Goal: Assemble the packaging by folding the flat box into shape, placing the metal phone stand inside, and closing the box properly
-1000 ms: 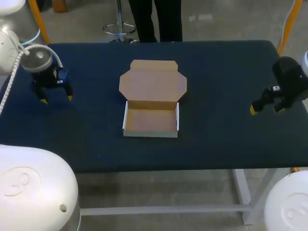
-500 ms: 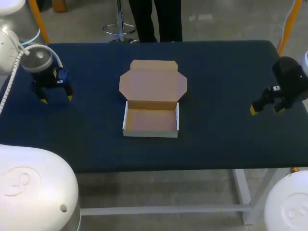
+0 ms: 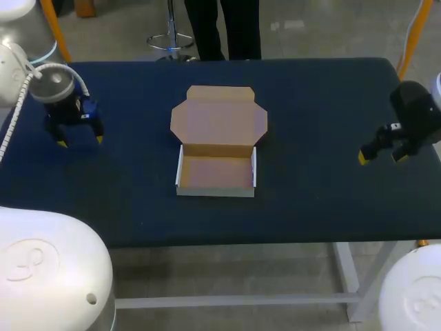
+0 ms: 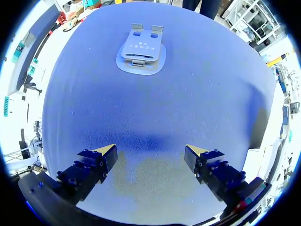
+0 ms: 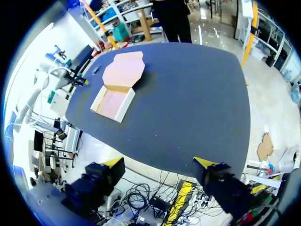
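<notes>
Here's the box [image 3: 216, 148] at the middle of the table [image 3: 317, 89]: brown cardboard, already folded into shape and lying wide open. The shallow tray [image 3: 216, 174] is on my near side, its pale, whitish outer walls standing upright at the front and along both sides, and its floor shows bare cardboard. The lid [image 3: 218, 118] lies back flat on the table beyond it, hinged along the tray's far wall, with its corners cut off and a narrow flap along its far edge. Over to the left wrist view, and there's the stand [image 4: 141, 51]: a silvery-grey metal piece lying flat on the blue surface, well ahead of the left gripper [image 4: 150, 151]. It has a rounded base plate underneath and a smaller plate on top, with two cut-outs and two small tabs at the far end. I can't pick it out from the head camera. The left gripper's jaws are spread wide, yellow tips apart and holding nothing. It hangs just over the table near the left edge, well apart from the box. The right gripper [image 5: 159, 164] has its jaws apart too and grips nothing. It sits out by the table's right edge, and from its own camera the box lies far ahead across the table. The surface is a dark navy covering, matte and faintly speckled up close, carried on a white frame.
</notes>
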Tool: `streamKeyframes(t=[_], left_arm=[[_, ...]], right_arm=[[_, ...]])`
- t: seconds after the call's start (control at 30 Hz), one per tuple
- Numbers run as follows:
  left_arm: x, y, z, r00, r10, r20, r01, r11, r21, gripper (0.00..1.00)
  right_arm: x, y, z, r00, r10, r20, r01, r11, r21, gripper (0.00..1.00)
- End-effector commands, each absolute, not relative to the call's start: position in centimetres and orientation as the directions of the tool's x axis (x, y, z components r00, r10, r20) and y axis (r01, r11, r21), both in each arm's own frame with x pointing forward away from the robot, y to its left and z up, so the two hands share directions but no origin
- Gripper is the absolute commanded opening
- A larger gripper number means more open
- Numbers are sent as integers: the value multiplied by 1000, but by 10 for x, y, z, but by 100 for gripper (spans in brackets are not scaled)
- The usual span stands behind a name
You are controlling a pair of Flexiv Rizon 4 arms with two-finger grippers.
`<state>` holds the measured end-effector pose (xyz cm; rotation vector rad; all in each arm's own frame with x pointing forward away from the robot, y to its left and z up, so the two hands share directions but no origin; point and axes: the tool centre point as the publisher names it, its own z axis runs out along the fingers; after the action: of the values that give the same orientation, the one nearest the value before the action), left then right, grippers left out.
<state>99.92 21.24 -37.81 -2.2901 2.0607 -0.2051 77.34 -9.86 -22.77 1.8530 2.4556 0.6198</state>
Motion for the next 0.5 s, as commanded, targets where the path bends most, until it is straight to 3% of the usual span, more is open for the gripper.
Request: streamKeyframes(t=[0.03,0.5], left_arm=[[1005,215,-381,99,-994,50,-987,-105,-125,100],[1030,227,-397,41,-998,41,-990,-47,-135,100]], right_arm=[[773,-99,-226,-303,925,231,924,226,307,100],[773,-99,-226,-303,925,231,924,226,307,100]])
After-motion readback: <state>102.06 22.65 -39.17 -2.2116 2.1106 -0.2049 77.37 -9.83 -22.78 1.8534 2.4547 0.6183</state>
